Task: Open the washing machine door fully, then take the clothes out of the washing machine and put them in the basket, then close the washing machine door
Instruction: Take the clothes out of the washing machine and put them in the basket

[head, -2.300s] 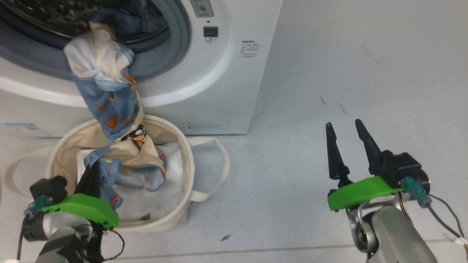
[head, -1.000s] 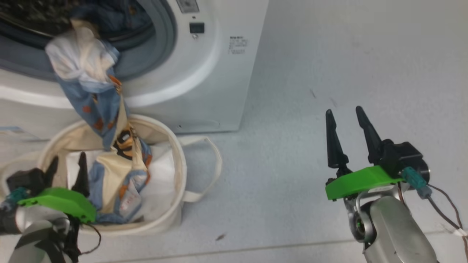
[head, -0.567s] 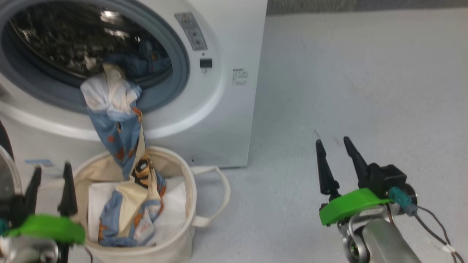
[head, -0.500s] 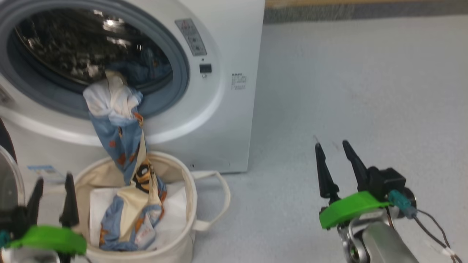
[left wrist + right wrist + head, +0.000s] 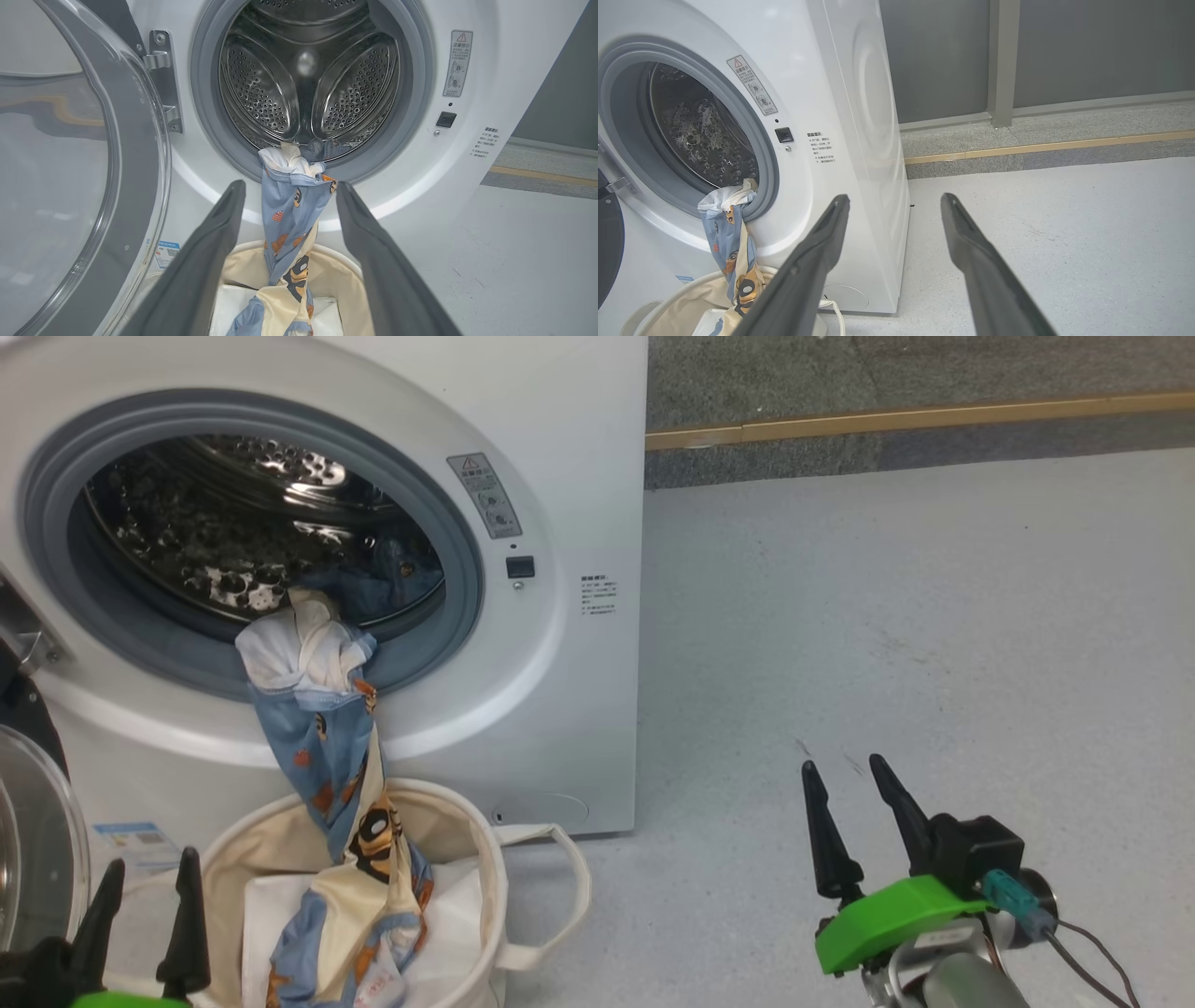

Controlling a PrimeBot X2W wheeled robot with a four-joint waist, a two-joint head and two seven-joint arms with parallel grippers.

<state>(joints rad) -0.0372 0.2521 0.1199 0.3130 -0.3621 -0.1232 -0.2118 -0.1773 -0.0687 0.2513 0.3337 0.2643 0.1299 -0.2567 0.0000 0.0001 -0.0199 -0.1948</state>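
The white washing machine has its door swung open to the left. The clothes, blue fabric with orange motifs and a cream piece, hang from the drum's lip over the grey gasket down into the basket on the floor in front. More blue fabric lies inside the drum. My left gripper is open at the basket's left rim, holding nothing; in the left wrist view its fingers frame the hanging clothes. My right gripper stands open and empty over the floor to the right.
Grey floor stretches to the right of the machine, ending at a raised kerb with a yellow strip. A white sheet lines the basket. The door hinge sits at the machine's left.
My left gripper let go of the clothes and drew back to the basket's left side, now open. The head camera tilted up, so the drum opening shows in full. The right gripper stayed open but moved a little.
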